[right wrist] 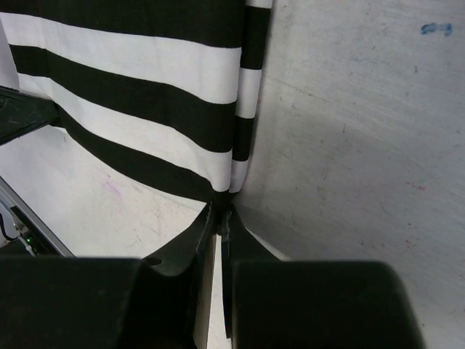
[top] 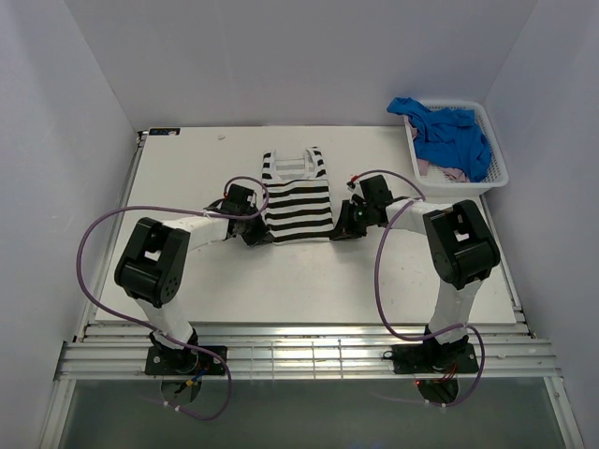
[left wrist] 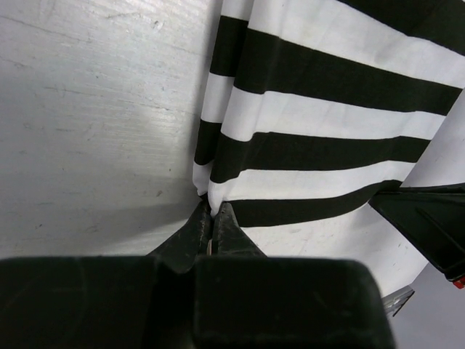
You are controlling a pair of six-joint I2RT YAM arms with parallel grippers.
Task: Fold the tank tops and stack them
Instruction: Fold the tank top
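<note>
At the far left, the surface (top: 187, 182) stops at a metal strip close against the left wall, with bare room between that edge and the left arm (top: 154, 257). The arm reaches in from the near left. The left jaws are clamped on the near left corner of the striped tank top (top: 298, 206).

The top lies flat in the middle of the surface, with its straps toward the far edge and its hem toward the near side. Bare surface runs from the hem to the near edge, and more lies beyond the straps.

The left wrist view shows what the top view cannot. The jaw tips are pressed together with a fold of the hem corner of the top (left wrist: 320, 109) caught between them. The side seam runs away over scuffed surface (left wrist: 87, 109), and the dark body of the other arm's wrist shows at the right border.

The right wrist view mirrors this. The right jaws are shut tight on the near right corner of the top (right wrist: 131, 94), with bare surface (right wrist: 363, 145) to the right carrying a small blue mark (right wrist: 436, 29).

In the top view the right arm (top: 459, 243) comes in from the near right. Past it, at the far right corner, stands a white basket (top: 496, 140), hard against the right wall and well apart from the striped top. It holds the blue tank top (top: 449, 136), which hangs over the far left rim. A little of the pink tank top (top: 449, 174) shows beneath it. Only the top view shows the basket.
</note>
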